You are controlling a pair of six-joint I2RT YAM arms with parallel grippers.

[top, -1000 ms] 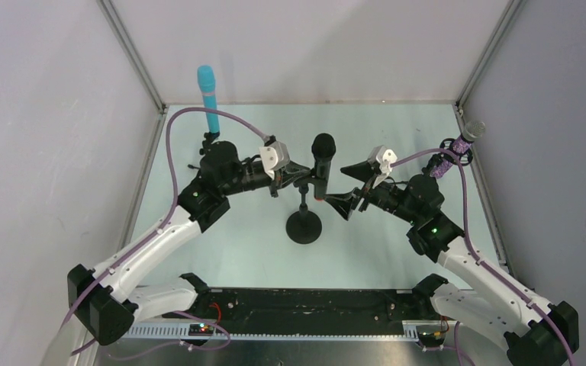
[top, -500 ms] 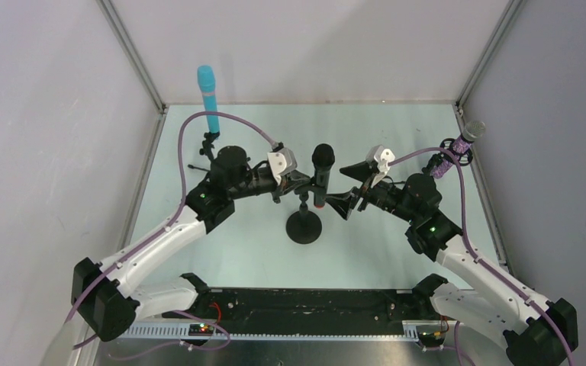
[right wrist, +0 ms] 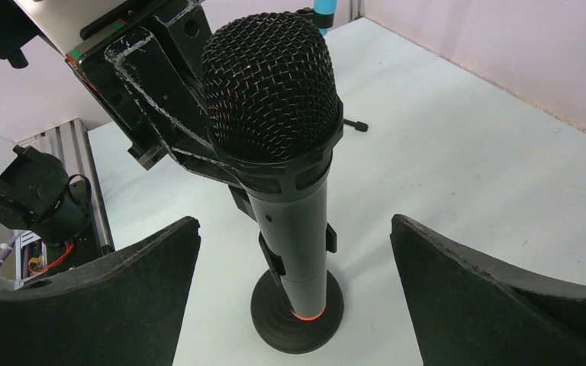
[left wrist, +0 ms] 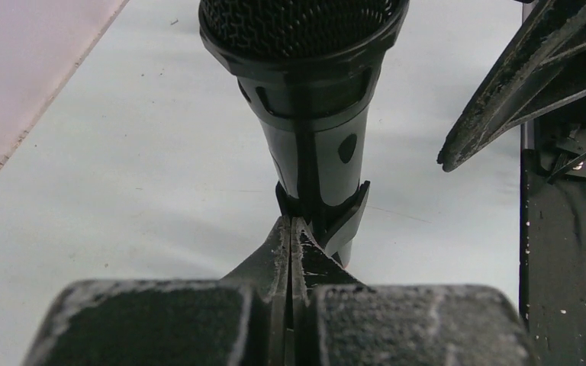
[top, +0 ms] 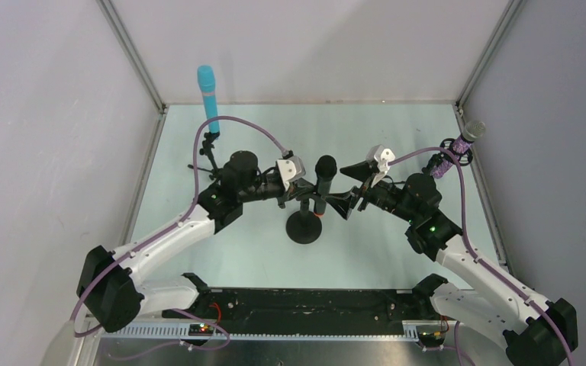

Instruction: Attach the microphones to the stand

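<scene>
1. The black microphone (right wrist: 271,99) in the centre is black all over, its head a fine wire mesh, with a thin orange ring (right wrist: 305,314) at the lower end
2. The cyan-blue microphone (top: 209,99) at upper left is plain, without pattern
3. The purple microphone (top: 458,146) at the right is glittery, with a silver mesh head
4. The stand base (top: 304,226) is matte black
5. The table (top: 252,252) is pale mint green
6. The left arm (top: 160,240) and right arm (top: 481,267) have white shells and black joints
7. The cables (top: 229,120) are purple
8. The walls (top: 46,152) are pale greyish lilac

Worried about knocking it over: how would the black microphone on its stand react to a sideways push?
Likely to tip: the microphone stands tall on a small round base. Its hard, smooth body probably would not bend, and might slip in a grip.
</scene>
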